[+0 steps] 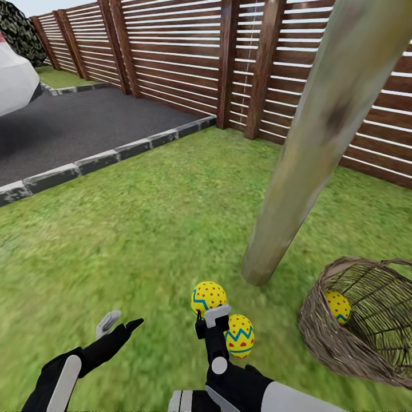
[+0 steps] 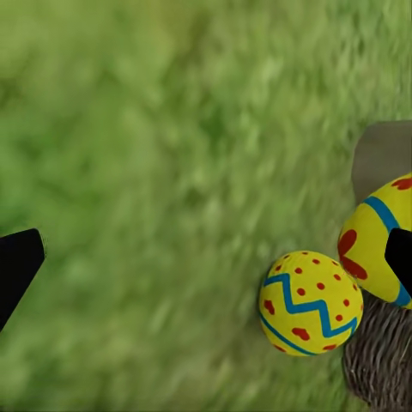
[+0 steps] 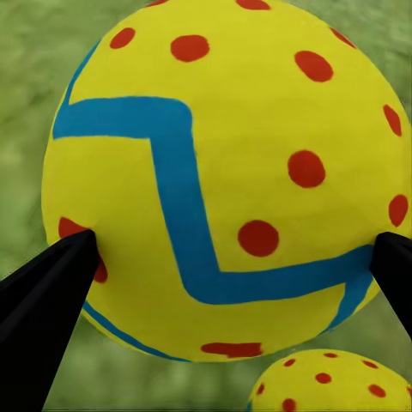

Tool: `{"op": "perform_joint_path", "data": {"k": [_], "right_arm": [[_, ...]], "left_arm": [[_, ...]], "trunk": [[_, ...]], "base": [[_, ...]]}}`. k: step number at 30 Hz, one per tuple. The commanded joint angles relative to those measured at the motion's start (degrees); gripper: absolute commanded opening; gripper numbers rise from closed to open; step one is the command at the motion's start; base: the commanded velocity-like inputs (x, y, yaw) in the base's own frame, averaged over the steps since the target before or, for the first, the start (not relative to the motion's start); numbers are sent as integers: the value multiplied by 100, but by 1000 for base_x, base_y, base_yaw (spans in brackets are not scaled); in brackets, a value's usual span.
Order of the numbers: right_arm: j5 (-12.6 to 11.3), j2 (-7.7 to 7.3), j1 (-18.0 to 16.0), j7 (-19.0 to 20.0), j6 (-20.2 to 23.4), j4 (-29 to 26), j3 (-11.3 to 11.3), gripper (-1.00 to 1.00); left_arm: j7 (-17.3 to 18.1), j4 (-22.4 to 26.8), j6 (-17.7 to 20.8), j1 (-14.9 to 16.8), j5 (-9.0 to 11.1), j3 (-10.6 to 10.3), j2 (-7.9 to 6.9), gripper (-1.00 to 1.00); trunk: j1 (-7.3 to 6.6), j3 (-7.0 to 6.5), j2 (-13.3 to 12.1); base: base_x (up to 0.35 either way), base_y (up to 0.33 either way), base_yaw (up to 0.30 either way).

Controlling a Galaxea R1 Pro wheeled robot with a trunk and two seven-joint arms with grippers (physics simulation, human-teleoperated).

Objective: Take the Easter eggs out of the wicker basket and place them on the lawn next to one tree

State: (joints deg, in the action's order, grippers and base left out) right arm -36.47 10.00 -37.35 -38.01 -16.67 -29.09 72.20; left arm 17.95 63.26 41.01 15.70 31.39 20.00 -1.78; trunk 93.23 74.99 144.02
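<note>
One egg (image 1: pixel 209 297) clamped in right end effector (image 1: pixel 207 314) | left end effector (image 1: pixel 119 324) open, empty | last egg (image 1: pixel 337 306) in basket (image 1: pixel 343 349), rightward, right arm nearer

A tall fence (image 1: pixel 189 63) of dark brown horizontal slats and thick posts runs across the back. In front of it lies a dark grey paved driveway (image 1: pixel 80 129), bordered by a grey stone kerb (image 1: pixel 109 157). A dark leafy bush (image 1: pixel 23 34) stands at the far corner. Daylight is even and soft.
</note>
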Motion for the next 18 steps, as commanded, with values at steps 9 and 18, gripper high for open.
{"op": "perform_joint_path", "data": {"k": [9, 18], "right_arm": [[-53, 0, -10, -34, -30, 0, 49, -100], [-52, 0, -10, -33, -30, 0, 49, -100]], "left_arm": [[16, 2, 39, 3, 8, 13, 2, 100], [49, 2, 33, 3, 9, 18, 2, 100]], "trunk": [[17, 160, 12], [17, 160, 12]], "base": [[0, 0, 0], [13, 0, 0]]}}
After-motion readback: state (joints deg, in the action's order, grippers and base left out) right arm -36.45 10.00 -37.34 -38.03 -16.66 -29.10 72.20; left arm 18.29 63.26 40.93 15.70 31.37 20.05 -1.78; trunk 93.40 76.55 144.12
